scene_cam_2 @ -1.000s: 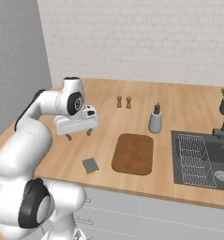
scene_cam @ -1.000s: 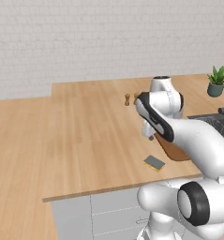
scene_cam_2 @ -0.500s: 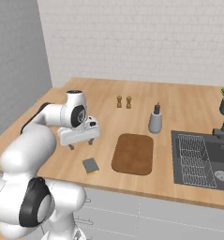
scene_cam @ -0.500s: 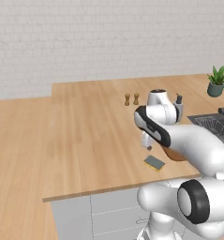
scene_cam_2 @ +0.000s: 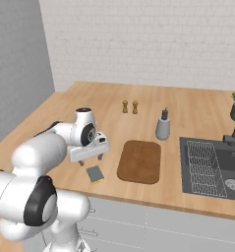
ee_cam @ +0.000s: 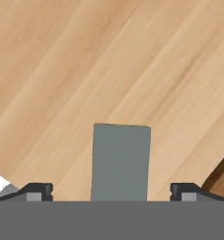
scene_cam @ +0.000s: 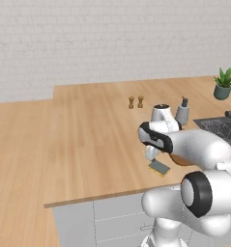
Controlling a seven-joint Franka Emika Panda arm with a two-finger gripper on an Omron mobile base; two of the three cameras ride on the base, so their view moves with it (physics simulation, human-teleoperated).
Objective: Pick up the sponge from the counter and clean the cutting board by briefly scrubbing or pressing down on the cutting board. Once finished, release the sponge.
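Observation:
The sponge (scene_cam_2: 95, 173), a small grey-green pad with a yellow underside, lies flat on the tan counter (scene_cam_2: 109, 118) near its front edge; it also shows as the sponge (scene_cam: 159, 167) and the sponge (ee_cam: 120, 162). My gripper (scene_cam_2: 90, 160) hovers just above it and slightly to its left, open, with the sponge lying between the two fingertips (ee_cam: 36, 190) in the hand view. The reddish-brown cutting board (scene_cam_2: 140, 160) lies to the sponge's right, and my arm hides most of the cutting board (scene_cam: 177, 159) in the left base view. A dark corner of the cutting board (ee_cam: 222, 180) shows at the hand view's right edge.
A grey soap dispenser (scene_cam_2: 162, 126) stands behind the board. Two small wooden shakers (scene_cam_2: 130, 107) stand further back. A dark sink (scene_cam_2: 215, 164) with a faucet lies to the right, and a potted plant (scene_cam: 224, 84) stands at the far right. The counter's front edge is close to the sponge.
The arm has swung forward and down from the counter's middle toward the front edge, bringing the open gripper over the sponge. The sponge and board have not moved.

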